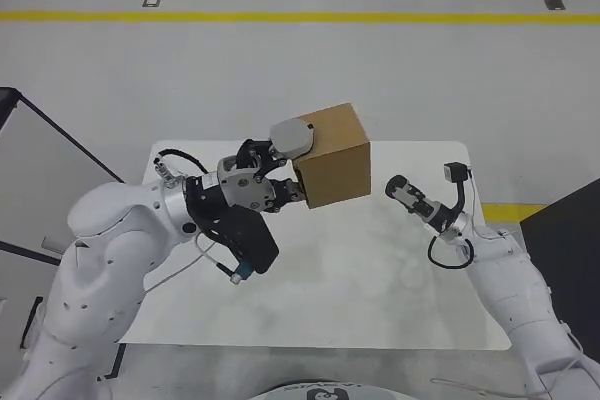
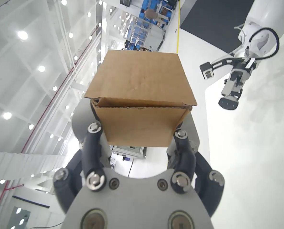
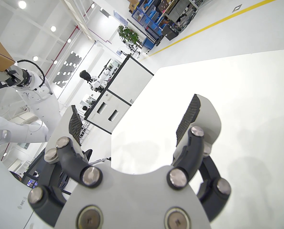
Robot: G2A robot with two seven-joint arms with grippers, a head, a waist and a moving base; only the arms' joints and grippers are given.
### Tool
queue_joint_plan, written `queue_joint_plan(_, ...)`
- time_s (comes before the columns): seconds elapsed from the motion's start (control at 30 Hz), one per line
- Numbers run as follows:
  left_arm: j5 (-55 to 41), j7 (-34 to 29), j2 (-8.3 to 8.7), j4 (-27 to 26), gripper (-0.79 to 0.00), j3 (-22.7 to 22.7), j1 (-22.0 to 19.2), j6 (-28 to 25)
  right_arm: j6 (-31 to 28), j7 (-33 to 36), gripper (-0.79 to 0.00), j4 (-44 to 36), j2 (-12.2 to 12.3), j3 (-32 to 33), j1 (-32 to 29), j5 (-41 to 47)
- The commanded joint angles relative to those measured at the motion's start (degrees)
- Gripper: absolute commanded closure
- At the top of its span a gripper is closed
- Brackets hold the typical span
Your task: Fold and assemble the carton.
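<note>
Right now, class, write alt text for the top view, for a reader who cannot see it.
The left pincer grips a brown carton over the far edge of a white table. The right pincer is open to the carton's side, not touching it.

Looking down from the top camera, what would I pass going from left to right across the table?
Cabinet → left gripper, gripping the carton → carton → right gripper, open and holding nothing → dark panel.
</note>
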Motion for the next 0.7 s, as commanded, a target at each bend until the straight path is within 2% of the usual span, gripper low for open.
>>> queue_joint_plan(0.0, 3.45, 4.96, 0.35, 1.16, 0.0, 0.31, -0.58, -0.86, 0.0, 0.0, -0.785, 0.0, 0.0, 0.0, 0.0, 0.0)
queue_joint_plan(0.23, 8.81, 21.08, 1.14, 5.66, 0.0, 1.92, -3.84, 1.2, 0.0, 0.0, -0.785, 0.0, 0.0, 0.0, 0.0, 0.0)
queue_joint_plan(0.33, 14.82, 26.02, 1.77, 6.38, 0.0, 2.51, -5.81, 1.11, 0.0, 0.0, -0.785, 0.0, 0.0, 0.0, 0.0, 0.0)
queue_joint_plan(0.47, 16.01, 34.77, 2.11, 8.04, 0.0, 3.09, -8.06, 5.43, 0.0, 0.0, -0.785, 0.0, 0.0, 0.0, 0.0, 0.0)
queue_joint_plan(0.67, 17.75, 39.55, 2.18, 9.34, 0.0, 4.1, -11.03, 13.24, 0.0, 0.0, -0.785, 0.0, 0.0, 0.0, 0.0, 0.0)
